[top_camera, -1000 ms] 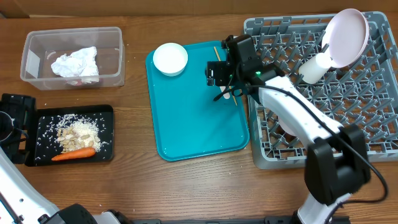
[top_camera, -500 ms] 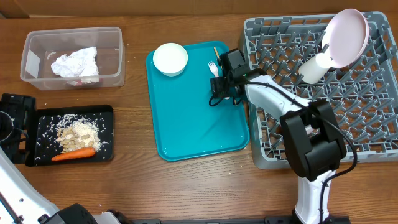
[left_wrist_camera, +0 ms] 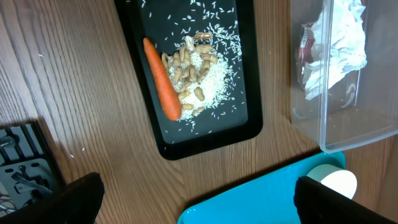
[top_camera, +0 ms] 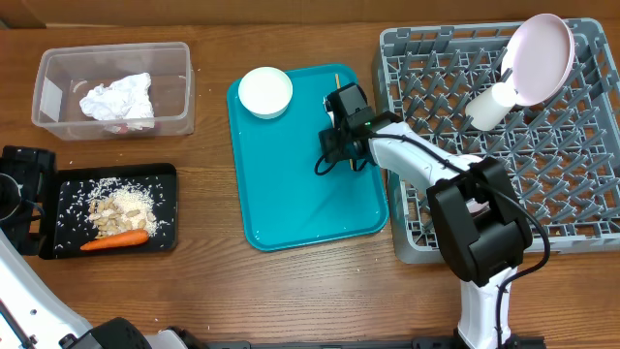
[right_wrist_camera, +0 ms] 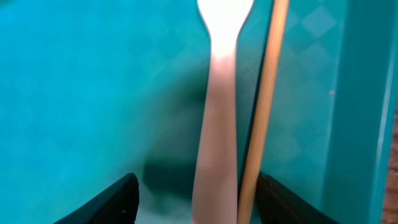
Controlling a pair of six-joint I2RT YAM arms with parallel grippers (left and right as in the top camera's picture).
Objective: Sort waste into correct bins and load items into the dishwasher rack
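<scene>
My right gripper (top_camera: 332,155) is low over the teal tray (top_camera: 291,194), open. In the right wrist view its fingers (right_wrist_camera: 118,199) straddle the white fork's handle (right_wrist_camera: 219,124) and a thin wooden stick (right_wrist_camera: 264,106) beside it, touching neither. A white bowl (top_camera: 265,91) sits on the tray's far left. The plate (top_camera: 541,58) and cup (top_camera: 487,105) stand in the grey rack (top_camera: 581,194). The napkin (top_camera: 118,99) and red wrapper (left_wrist_camera: 305,46) lie in the clear tub (top_camera: 48,68). The carrot (top_camera: 114,239) and food bits (top_camera: 121,206) lie in the black tray (top_camera: 165,174). My left gripper (top_camera: 19,199) is open and empty.
The left gripper (left_wrist_camera: 199,208) hovers at the far left, by the black tray's left end. The rack stands right against the teal tray's right edge. The right arm reaches across the rack's left side.
My right gripper has moved from the rack's edge toward the table's front, along the fork, and come down over its handle. The left arm has not moved.
</scene>
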